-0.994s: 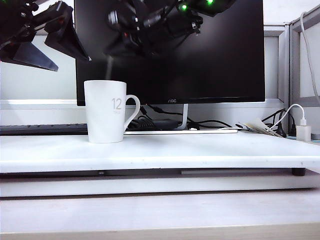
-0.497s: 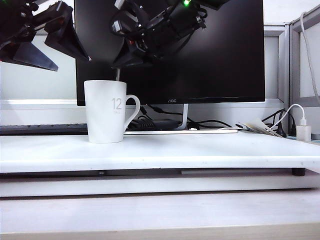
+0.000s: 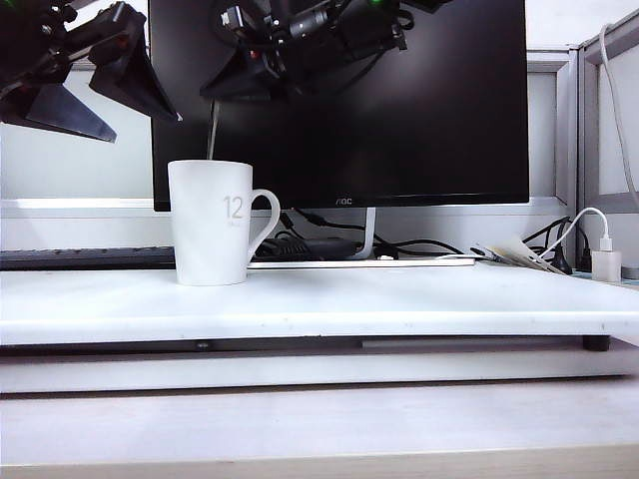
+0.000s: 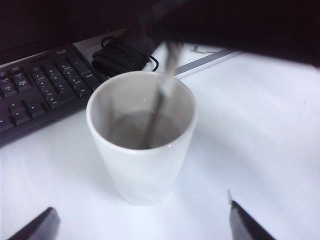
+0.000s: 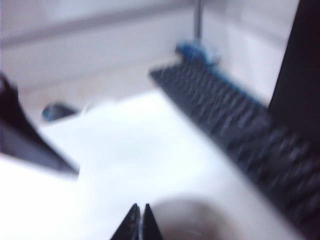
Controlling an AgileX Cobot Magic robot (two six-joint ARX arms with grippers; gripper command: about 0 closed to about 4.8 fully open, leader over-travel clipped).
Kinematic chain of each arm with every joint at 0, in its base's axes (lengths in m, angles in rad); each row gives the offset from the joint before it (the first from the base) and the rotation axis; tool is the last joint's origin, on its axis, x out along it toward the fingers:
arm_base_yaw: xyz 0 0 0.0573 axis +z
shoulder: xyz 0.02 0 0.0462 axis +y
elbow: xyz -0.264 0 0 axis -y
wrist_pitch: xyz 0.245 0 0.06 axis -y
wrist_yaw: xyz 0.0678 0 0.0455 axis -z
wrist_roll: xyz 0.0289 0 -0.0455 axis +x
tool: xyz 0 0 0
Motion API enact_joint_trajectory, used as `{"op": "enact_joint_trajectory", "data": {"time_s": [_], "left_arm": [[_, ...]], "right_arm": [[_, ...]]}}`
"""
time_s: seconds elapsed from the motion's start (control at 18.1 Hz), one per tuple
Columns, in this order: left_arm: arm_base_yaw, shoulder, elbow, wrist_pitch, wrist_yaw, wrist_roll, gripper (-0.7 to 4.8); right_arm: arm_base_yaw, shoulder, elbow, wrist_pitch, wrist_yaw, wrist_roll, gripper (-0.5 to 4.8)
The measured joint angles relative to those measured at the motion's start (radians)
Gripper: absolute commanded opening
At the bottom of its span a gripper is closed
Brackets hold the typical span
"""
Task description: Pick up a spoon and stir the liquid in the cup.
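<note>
The white cup [image 3: 212,225] with a grey "12" stands on the left of the white shelf. A thin grey spoon [image 3: 213,130] rises out of it, nearly upright. My right gripper [image 3: 216,96] reaches across from the right and is shut on the spoon's top, above the cup. In the left wrist view the spoon [image 4: 162,97] is blurred and dips into the liquid [image 4: 142,132] in the cup [image 4: 145,170]. My left gripper [image 3: 145,128] hangs open at the upper left, empty and apart from the cup. In the right wrist view the right gripper [image 5: 140,212] shows its tips pressed together.
A black monitor [image 3: 399,120] stands behind the cup. A keyboard [image 4: 35,95] and coiled black cables [image 4: 122,55] lie just beyond it. A white charger [image 3: 605,261] and wires sit at the far right. The shelf's front edge [image 3: 319,329] drops to a lower surface.
The right gripper has swung the spoon to the right in the cup and back to the left. The left gripper and the cup have not moved.
</note>
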State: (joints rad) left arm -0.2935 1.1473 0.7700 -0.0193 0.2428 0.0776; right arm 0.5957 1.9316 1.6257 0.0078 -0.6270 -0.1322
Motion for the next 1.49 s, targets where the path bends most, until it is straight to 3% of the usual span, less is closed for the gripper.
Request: {"op": "enact_joint_trajectory", "data": {"time_s": [0.17, 0.39, 0.61, 0.83, 0.99, 1.1, 1.22, 1.38, 1.49], "left_arm": [[0.000, 0.000, 0.000, 0.000, 0.000, 0.000, 4.79], [0.000, 0.000, 0.000, 0.000, 0.000, 0.000, 4.79], [0.000, 0.000, 0.000, 0.000, 0.000, 0.000, 4.79], [0.000, 0.000, 0.000, 0.000, 0.000, 0.000, 4.79], [0.000, 0.000, 0.000, 0.000, 0.000, 0.000, 4.79], [0.000, 0.000, 0.000, 0.000, 0.000, 0.000, 4.79], [0.000, 0.000, 0.000, 0.000, 0.000, 0.000, 4.79], [0.000, 0.000, 0.000, 0.000, 0.000, 0.000, 4.79], [0.000, 0.000, 0.000, 0.000, 0.000, 0.000, 4.79]], "right_arm": [[0.000, 0.000, 0.000, -0.092, 0.048, 0.000, -0.06], [0.000, 0.001, 0.000, -0.037, 0.169, 0.000, -0.06], [-0.001, 0.001, 0.000, 0.089, 0.034, 0.000, -0.06], [0.001, 0.001, 0.000, -0.001, -0.039, 0.000, -0.06], [0.001, 0.001, -0.002, -0.099, 0.089, 0.000, -0.06], [0.001, 0.003, -0.002, -0.074, 0.183, 0.000, -0.06], [0.002, 0.003, -0.002, -0.006, 0.200, 0.001, -0.06], [0.003, 0.003, -0.002, 0.097, 0.087, 0.000, -0.06], [0.008, 0.003, -0.002, 0.078, 0.003, 0.000, -0.06]]}}
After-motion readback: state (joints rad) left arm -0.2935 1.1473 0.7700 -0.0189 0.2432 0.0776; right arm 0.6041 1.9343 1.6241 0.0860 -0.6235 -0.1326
